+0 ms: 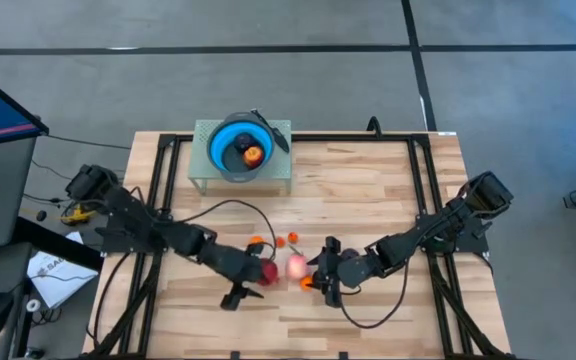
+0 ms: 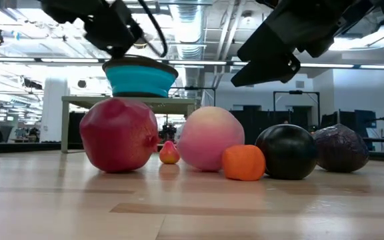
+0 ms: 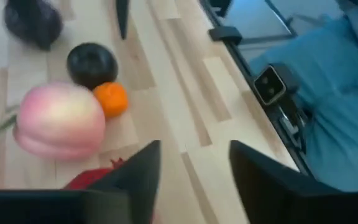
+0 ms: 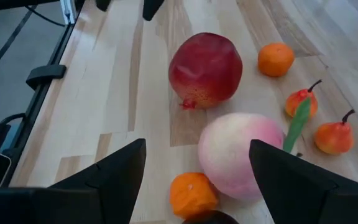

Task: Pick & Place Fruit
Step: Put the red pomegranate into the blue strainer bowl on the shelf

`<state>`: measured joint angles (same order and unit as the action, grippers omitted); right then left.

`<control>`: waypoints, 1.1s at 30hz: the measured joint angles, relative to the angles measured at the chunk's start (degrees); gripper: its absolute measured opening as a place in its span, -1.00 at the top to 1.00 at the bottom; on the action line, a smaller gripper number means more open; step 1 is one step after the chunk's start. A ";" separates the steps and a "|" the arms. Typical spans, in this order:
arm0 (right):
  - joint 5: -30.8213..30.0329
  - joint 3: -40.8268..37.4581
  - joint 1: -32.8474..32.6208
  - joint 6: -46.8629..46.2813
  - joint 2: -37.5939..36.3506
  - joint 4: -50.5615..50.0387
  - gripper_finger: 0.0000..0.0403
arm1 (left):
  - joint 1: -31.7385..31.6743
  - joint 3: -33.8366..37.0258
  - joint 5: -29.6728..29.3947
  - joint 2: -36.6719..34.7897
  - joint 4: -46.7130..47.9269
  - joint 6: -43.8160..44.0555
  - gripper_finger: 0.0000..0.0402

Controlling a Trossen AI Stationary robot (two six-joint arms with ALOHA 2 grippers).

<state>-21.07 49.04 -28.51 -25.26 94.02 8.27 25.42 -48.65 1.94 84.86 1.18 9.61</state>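
Note:
A red fruit [image 1: 266, 270], a pink peach with a green leaf [image 1: 296, 265] and a small orange [image 1: 308, 283] lie close together on the wooden table's near middle. The low view also shows a dark plum [image 2: 285, 152] and a purple plum [image 2: 341, 148] beside them. My left gripper [image 3: 194, 180] is open and empty, well above the table, with the red fruit [image 3: 92, 180] just outside one finger. My right gripper [image 4: 194, 180] is open and empty, and faces the peach [image 4: 241, 152] and the orange [image 4: 191, 193] from the right.
A blue bowl [image 1: 220, 140] holding a dark fruit and an orange-red one stands on a green stand at the far middle. Another small orange [image 4: 275, 59] and two tiny pear-shaped fruits [image 4: 300, 102] lie just beyond the peach. Black rails run along the table's sides.

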 joint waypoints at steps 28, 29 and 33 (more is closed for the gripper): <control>0.01 -0.02 0.42 -6.29 0.00 1.42 -0.39 | -6.57 -6.75 -1.37 13.46 13.97 -24.43 -0.89; 0.01 -0.02 0.42 -6.29 0.00 1.44 -0.39 | -6.52 -6.76 -1.75 13.63 13.93 -25.11 -0.89; 0.01 -0.02 0.42 -6.29 0.00 1.41 -0.39 | -6.50 -6.75 -3.62 13.71 14.54 -27.01 -0.89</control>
<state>-21.06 49.01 -28.10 -31.55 94.02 9.68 18.92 -55.40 -1.68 98.57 15.73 -17.40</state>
